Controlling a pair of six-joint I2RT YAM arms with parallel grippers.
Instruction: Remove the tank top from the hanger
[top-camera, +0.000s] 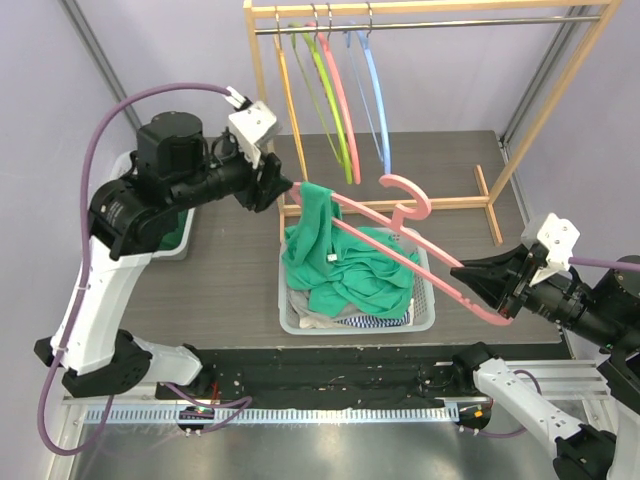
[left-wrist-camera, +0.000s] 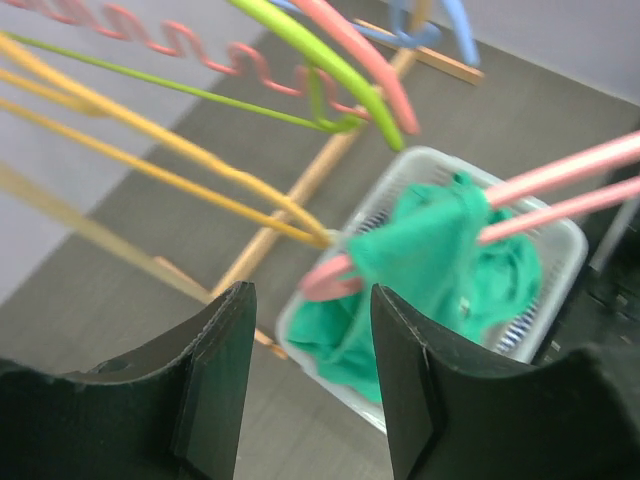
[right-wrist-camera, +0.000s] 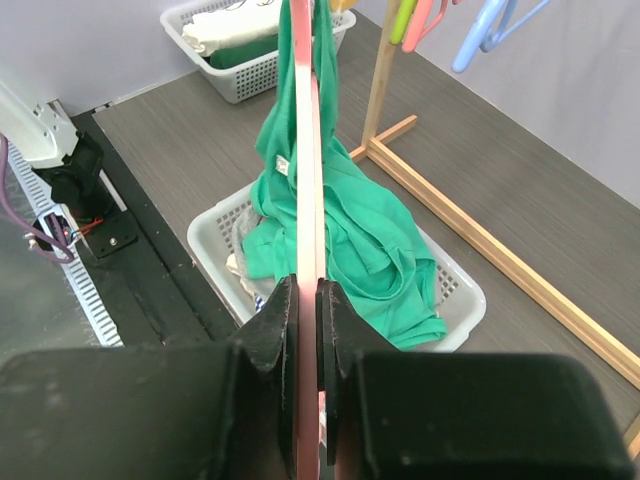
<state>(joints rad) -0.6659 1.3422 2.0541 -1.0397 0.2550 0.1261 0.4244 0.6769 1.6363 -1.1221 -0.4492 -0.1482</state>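
Green tank top (top-camera: 340, 260): in the top view we see part of it hooked over the upper-left end of the pink hanger (top-camera: 404, 214). The rest is piled in the white basket (top-camera: 428, 318) at centre frame. The hanger sits tilted, running from upper left down to lower right above the basket. Left hand (top-camera: 283, 190) is at the hanger's upper-left tip, just beside the fabric; we can't tell contact from here. Right hand (top-camera: 470, 275) has the lower-right end. Wooden rack (top-camera: 450, 7) spans the top of frame with spare hangers (top-camera: 340, 120) on its rail. Second basket (top-camera: 178, 245) at left, partly behind the left arm, on the dark worktop (top-camera: 220, 290).

Left wrist view: left hand (left-wrist-camera: 312, 310) is parted, fingers (left-wrist-camera: 215, 390) well apart with nothing between them. Beyond the gap we see the tank top (left-wrist-camera: 440, 250) draped on the hanger (left-wrist-camera: 560, 175) end, over the basket (left-wrist-camera: 410, 165), centre right. Spare hangers (left-wrist-camera: 320, 55) streak across the upper frame, blurred.

Right wrist view: right hand (right-wrist-camera: 307, 300) is clamped tight on the hanger (right-wrist-camera: 308, 150). The pink bar runs straight up frame centre from between the fingers. Tank top (right-wrist-camera: 350, 230) hangs off the far end and drops into the basket (right-wrist-camera: 460, 300) below. Second basket (right-wrist-camera: 250, 60) at upper left; the rack (right-wrist-camera: 480, 240) base bar crosses the right side.
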